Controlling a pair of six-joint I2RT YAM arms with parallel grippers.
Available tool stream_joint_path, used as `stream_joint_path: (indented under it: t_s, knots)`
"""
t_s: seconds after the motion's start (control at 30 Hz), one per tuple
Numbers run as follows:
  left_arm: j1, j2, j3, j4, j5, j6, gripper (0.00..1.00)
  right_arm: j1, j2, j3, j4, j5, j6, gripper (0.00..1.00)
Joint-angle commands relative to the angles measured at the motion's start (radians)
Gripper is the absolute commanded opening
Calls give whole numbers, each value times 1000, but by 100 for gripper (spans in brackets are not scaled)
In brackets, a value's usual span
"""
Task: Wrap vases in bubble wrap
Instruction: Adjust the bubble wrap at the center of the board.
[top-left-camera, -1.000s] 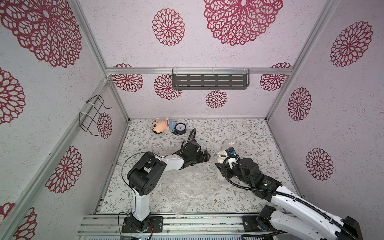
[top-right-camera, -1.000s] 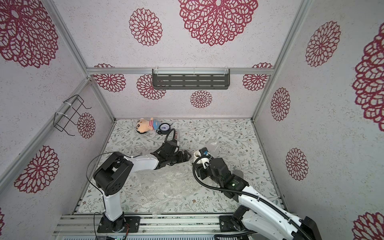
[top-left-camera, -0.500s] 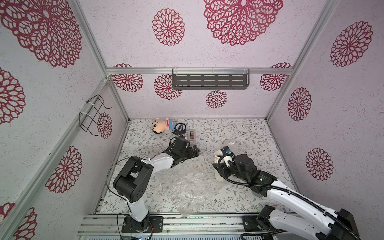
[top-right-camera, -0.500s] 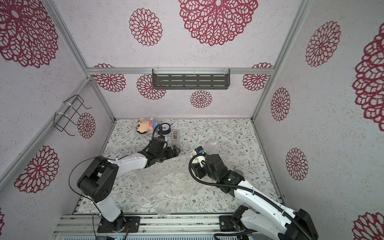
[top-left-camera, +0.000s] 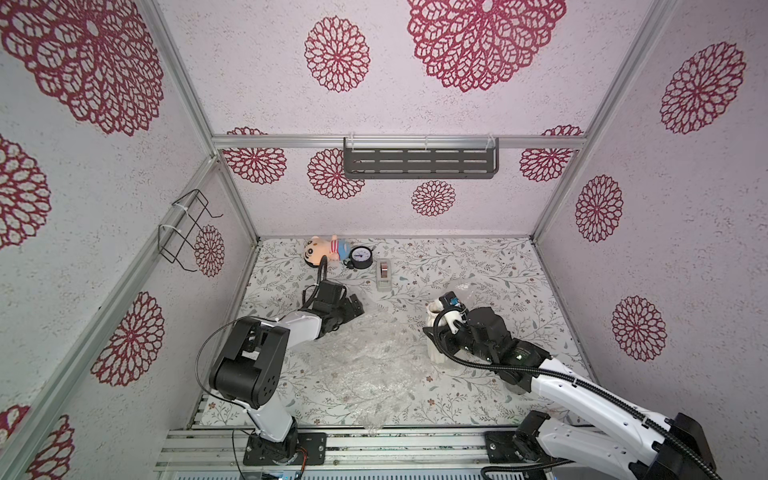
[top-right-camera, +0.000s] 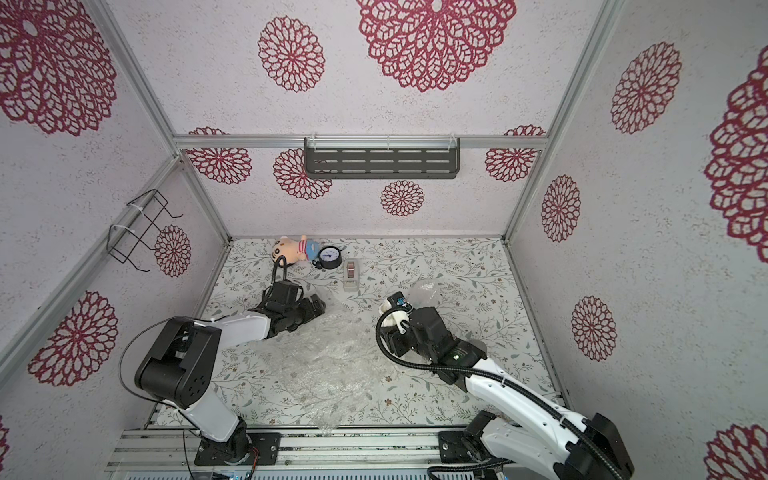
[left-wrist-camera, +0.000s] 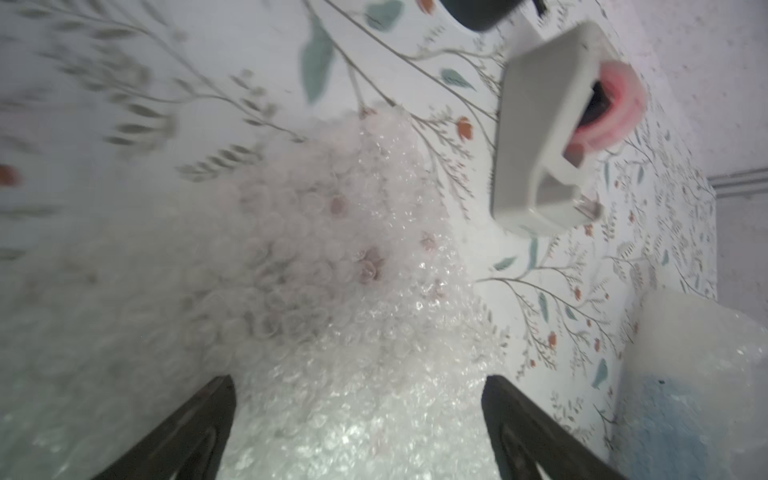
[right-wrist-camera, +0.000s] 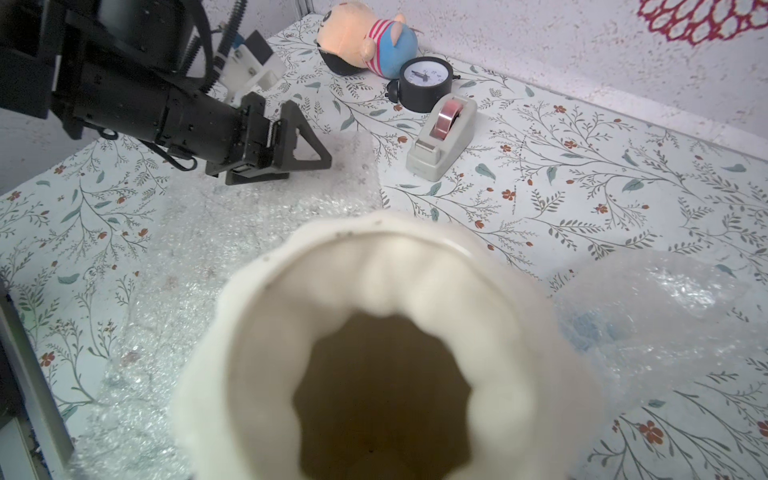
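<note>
My right gripper (top-left-camera: 441, 334) is shut on the cream-white vase (top-left-camera: 435, 354), held upright at the right edge of a flat bubble wrap sheet (top-left-camera: 365, 361). In the right wrist view the vase's wide mouth (right-wrist-camera: 386, 316) fills the frame and hides the fingers. The light blue vase (right-wrist-camera: 590, 328) lies just behind, bundled in its own bubble wrap (top-left-camera: 471, 291). My left gripper (top-left-camera: 357, 305) is open and low over the sheet's far left corner (left-wrist-camera: 332, 270), with nothing between its fingers (left-wrist-camera: 208, 415).
A beige tape dispenser (top-left-camera: 383, 274) stands just beyond the sheet's far edge. A plush doll (top-left-camera: 322, 249) and a round black gauge (top-left-camera: 360, 257) lie by the back wall. The sheet's near corner hangs over the front edge (top-left-camera: 374, 428).
My left gripper has drawn back to the left, away from the cream vase, uncovering the tape dispenser. The right gripper keeps the vase in nearly the same spot.
</note>
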Motion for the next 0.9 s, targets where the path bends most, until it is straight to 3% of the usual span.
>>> stream_joint_path:
  t_s: [0.0,0.23,0.3,0.4,0.57,0.7,0.87]
  knots:
    - [67,-72,-46,-39,-66,-13,97,-5,21,95,61,-18,50,24]
    - [226,-263,-150,-121,-168,-44,97,-2,123,140,148,-93,223,24]
    - [272,-311,-174,-108,-132,-52,97,9,158,156,172,-104,293,24]
    - [269,-361,-170,-107,-58,-48,97,49,215,160,232,-117,418,24]
    - [148,-453,-157,-145,-30,-6,97,145,283,105,376,-7,607,24]
    - [25,-531,-159,-186,14,42,97,158,331,42,529,15,724,26]
    - [-226,-671,-218,-206,-13,90,99,159,349,-7,616,70,785,26]
